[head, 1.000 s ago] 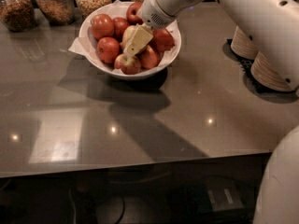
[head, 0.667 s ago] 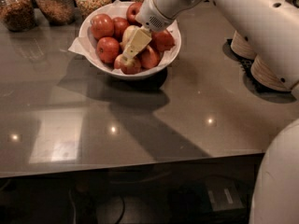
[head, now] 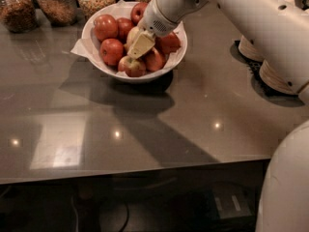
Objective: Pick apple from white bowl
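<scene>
A wide, glossy grey-brown counter (head: 96, 129) fills most of the view, with small lights glinting off it and a dark shadow stretching from its middle up to the back. My white arm (head: 251, 18) comes in from the right edge and reaches across the upper part towards the back left. The rounded white bulk of my body (head: 287, 187) rises at the lower right corner. On the right side of the counter, partly behind my arm, stand stacks of beige bowls (head: 270, 74), well apart from everything else.

The white bowl (head: 145, 76) sits at the back of the counter, left of centre. It is wide and shallow, and a corner of its white paper lining (head: 79, 47) sticks out over the left rim. Behind it, along the back edge, stands a row of glass jars (head: 57, 4) filled with brown and tan dry goods.

The bowl holds a heap of red apples (head: 106, 27) that touch one another. My pincer (head: 140, 45), pale yellow below a white wrist, points down and to the left into the middle of that heap, inside the rim. I cannot tell whether it is open, closed or gripping anything.

The apple (head: 130, 35), the pale yellowish one, lies in the centre of the white bowl. It is right against the left side of my pincer and partly hidden by it, with red apples all around it.
</scene>
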Controlling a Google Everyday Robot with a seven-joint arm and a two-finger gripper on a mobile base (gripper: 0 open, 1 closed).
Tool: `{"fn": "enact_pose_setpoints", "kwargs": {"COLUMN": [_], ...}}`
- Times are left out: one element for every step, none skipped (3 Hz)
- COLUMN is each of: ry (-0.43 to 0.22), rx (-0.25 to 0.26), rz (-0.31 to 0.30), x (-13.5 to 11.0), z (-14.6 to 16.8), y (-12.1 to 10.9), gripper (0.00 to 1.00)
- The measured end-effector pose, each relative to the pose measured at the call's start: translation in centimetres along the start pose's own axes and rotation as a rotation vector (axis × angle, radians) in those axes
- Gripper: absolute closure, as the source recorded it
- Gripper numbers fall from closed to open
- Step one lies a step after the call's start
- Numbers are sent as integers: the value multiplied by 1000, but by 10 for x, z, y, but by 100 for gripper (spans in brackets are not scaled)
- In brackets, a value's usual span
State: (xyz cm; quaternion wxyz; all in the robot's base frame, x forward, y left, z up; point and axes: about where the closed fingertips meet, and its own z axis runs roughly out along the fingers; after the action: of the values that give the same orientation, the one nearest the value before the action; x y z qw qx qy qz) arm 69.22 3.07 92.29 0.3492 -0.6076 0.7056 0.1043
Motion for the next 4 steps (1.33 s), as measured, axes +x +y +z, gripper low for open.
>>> {"fn": "enact_pose_setpoints", "kwargs": {"ry": [1,0,-20,-37], "rx": [-4,-7,-10,-14], "rz": [-4,-13,-51,-97], "x": [0,-2,-14,-30], "z": [0,-2,-17,-34], "y": [2,4,7,11], "gripper": [49,72,95,100]}}
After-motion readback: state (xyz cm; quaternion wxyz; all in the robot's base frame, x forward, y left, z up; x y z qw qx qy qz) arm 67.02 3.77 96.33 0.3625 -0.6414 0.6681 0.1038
